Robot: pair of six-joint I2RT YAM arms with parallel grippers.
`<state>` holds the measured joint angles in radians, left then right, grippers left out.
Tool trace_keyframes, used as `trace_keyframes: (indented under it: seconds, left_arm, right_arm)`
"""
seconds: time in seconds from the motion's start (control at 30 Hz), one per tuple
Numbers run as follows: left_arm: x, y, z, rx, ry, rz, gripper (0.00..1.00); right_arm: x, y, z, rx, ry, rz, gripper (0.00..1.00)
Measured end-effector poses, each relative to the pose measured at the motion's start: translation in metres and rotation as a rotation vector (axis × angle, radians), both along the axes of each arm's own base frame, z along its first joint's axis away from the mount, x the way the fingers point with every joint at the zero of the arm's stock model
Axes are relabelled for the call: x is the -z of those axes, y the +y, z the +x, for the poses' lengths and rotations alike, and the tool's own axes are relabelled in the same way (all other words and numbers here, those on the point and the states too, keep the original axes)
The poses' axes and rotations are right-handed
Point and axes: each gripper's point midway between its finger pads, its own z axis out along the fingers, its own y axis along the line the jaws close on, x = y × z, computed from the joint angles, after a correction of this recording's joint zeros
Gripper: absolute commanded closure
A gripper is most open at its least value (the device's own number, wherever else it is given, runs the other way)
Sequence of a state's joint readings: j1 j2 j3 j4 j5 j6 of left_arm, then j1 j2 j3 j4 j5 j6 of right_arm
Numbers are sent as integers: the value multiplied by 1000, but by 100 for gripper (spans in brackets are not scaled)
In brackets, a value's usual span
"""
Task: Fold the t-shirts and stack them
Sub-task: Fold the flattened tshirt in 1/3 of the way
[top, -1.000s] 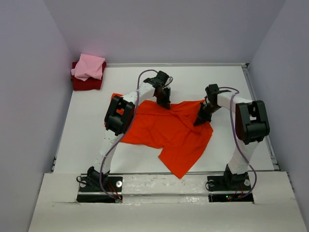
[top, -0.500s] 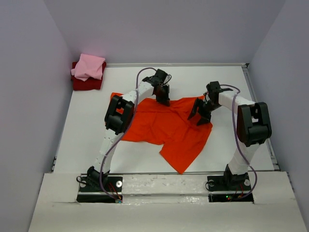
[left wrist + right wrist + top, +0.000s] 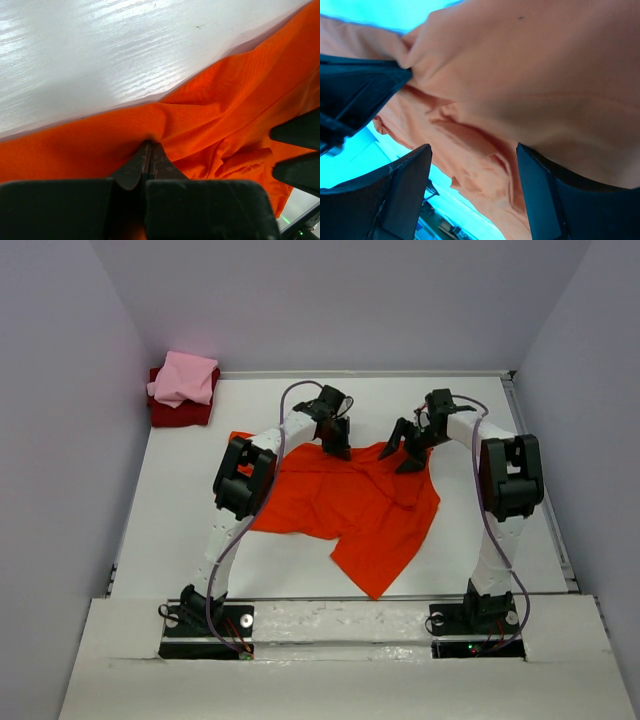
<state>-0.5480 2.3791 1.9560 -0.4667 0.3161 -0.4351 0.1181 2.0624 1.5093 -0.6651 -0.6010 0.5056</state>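
The white tabletop (image 3: 480,410) carries all items. The orange-red t-shirt (image 3: 350,510) lies spread and rumpled across its middle, with one corner reaching toward the near edge. The dark red t-shirt (image 3: 180,416), folded small, sits in the far left corner. The pink t-shirt (image 3: 185,378), also folded, rests on top of it. The left end effector (image 3: 338,448) is clamped together on a raised fold at the orange-red t-shirt's far edge. The right end effector (image 3: 408,448) stands at the same edge, further right, fingers apart and gripping nothing. Whether it touches the cloth cannot be told.
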Motion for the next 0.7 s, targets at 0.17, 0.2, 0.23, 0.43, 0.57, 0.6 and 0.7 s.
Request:
trace_keyframes:
  seconds: [0.17, 0.2, 0.23, 0.43, 0.57, 0.6, 0.7]
  left_arm:
    - [0, 0, 0, 1, 1, 1, 98]
    - [0, 0, 0, 1, 1, 2, 98]
    - [0, 0, 0, 2, 2, 3, 98]
    - [-2, 5, -3, 4, 14, 27, 98]
    - [-1, 7, -5, 5, 24, 42, 98]
    - [-2, 8, -5, 5, 24, 44, 98]
    - [-1, 8, -5, 5, 27, 49, 98]
  right_arm:
    - [17, 3, -2, -22, 31, 17, 48]
    - [18, 4, -2, -26, 28, 24, 82]
    - [18, 4, -1, -29, 25, 28, 93]
    - [14, 10, 4, -31, 5, 65, 100]
    - [14, 13, 4, -34, 2, 80, 100]
    - [16, 14, 1, -33, 10, 83, 100]
    - [25, 16, -11, -33, 47, 83, 100]
